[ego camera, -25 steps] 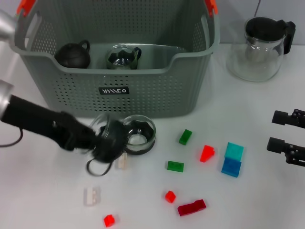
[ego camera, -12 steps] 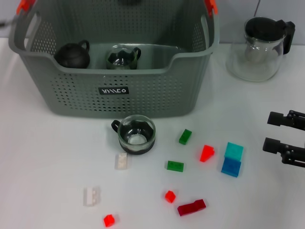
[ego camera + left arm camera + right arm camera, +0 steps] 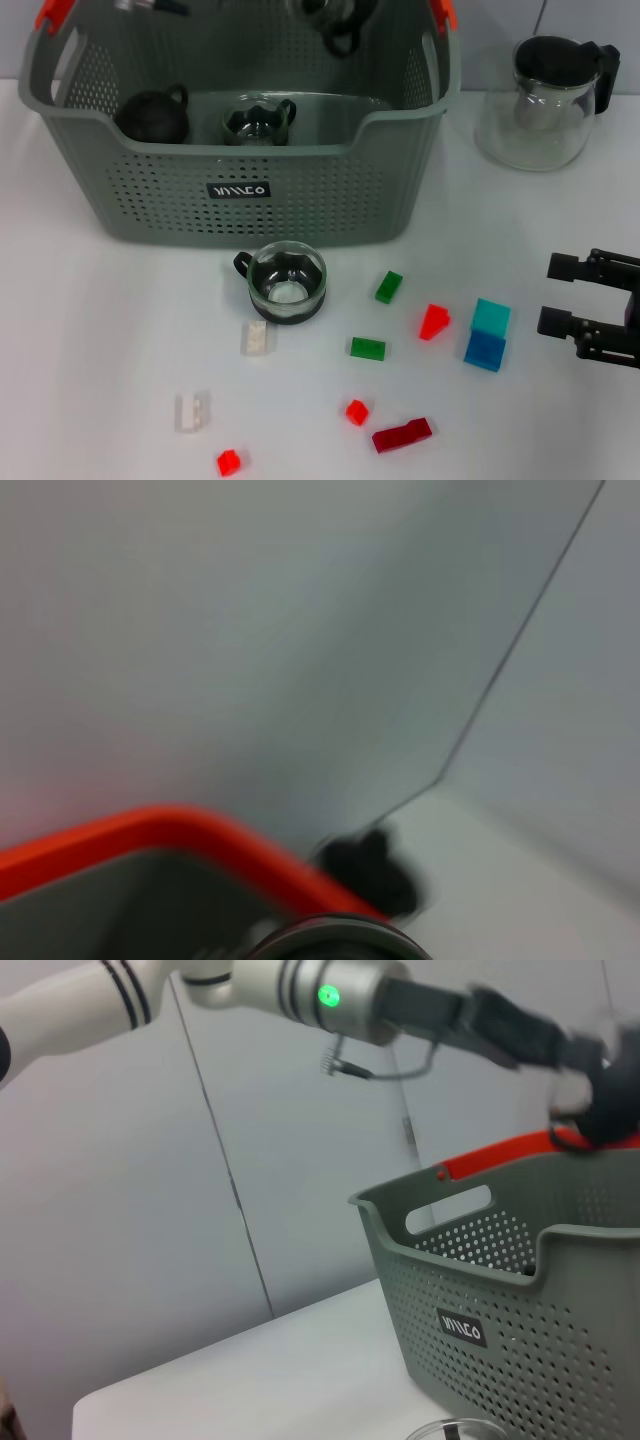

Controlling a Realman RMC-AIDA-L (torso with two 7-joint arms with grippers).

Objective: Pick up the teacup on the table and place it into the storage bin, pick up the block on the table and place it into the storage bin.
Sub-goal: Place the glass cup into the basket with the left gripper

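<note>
In the head view, the right tool (image 3: pixel 572 297) sits at the right edge with fingers apart and empty; the left tool (image 3: pixel 335 18), top centre over the storage bin (image 3: pixel 300 195), is blurred and unreadable. A teacup (image 3: pixel 286 282) stands on the surface (image 3: pixel 100 350) mid-frame just below the bin, with blocks (image 3: pixel 489 334) lower right. In the right wrist view, the left tool (image 3: pixel 590 1090) hangs at upper right above the bin's rim.

Bright, even light with soft shadows; the left wrist view is heavily blurred.
</note>
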